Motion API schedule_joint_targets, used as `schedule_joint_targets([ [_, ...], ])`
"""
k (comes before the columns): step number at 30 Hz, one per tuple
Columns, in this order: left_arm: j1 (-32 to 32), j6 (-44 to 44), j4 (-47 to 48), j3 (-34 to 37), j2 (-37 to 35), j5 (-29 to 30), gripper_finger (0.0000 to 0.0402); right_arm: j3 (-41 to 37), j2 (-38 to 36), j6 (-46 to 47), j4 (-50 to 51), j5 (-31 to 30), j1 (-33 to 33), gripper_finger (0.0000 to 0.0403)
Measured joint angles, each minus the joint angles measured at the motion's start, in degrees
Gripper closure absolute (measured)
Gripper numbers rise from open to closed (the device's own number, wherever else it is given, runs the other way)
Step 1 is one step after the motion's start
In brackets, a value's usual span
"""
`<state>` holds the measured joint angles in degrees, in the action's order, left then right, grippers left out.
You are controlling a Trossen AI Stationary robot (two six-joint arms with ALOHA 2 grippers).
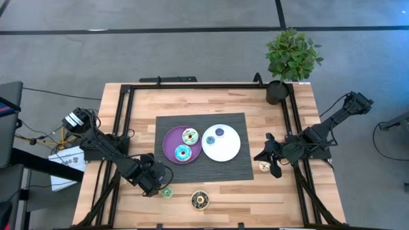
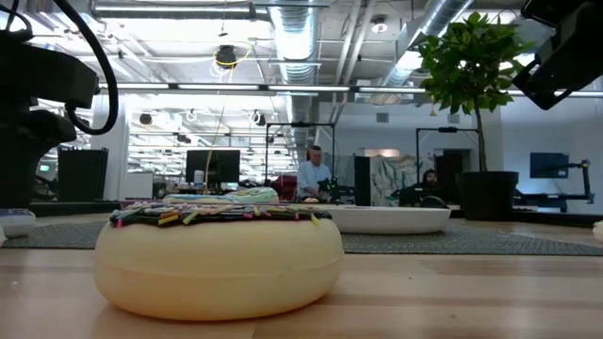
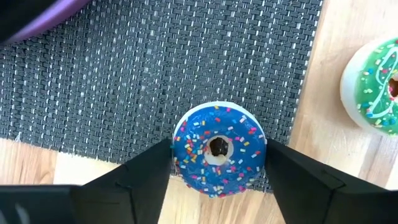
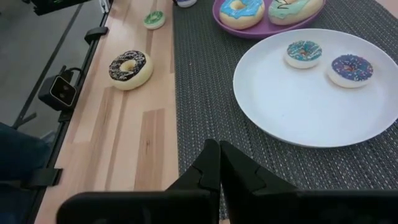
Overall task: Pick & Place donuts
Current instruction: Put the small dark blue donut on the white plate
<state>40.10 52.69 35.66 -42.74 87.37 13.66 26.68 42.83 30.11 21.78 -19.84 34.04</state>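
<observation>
Behind the wooden table (image 1: 140, 102) an office room shows, and on its dark mat (image 1: 243, 167) the left gripper (image 3: 217, 171) squeezes a blue sprinkled donut (image 3: 219, 149) at the mat's front edge, while the right gripper (image 4: 219, 163) waits closed by the right edge.

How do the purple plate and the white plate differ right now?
The two plates are about the same size. The purple plate carries two larger donuts, a cyan-iced one and a pale green one; the white plate carries two small ones, teal and dark blue. Both are round and sit on the dark woven mat.
</observation>
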Motion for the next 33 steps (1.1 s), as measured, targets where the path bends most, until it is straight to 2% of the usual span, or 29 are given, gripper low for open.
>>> schedule_joint_targets([
  [10,0.0,0.0,0.0,0.0,0.0,-1.0,0.0215,0.0,0.0,0.0,0.0,0.0,0.0,0.0403],
  [26,0.0,2.0,0.4,-1.0,0.0,0.1,0.0219,0.0,0.0,0.0,0.0,0.0,0.0,0.0403],
  [33,0.0,1.6,6.9,-4.7,0.0,0.5,0.0219,0.0,0.0,0.0,0.0,0.0,0.0,0.0403],
])
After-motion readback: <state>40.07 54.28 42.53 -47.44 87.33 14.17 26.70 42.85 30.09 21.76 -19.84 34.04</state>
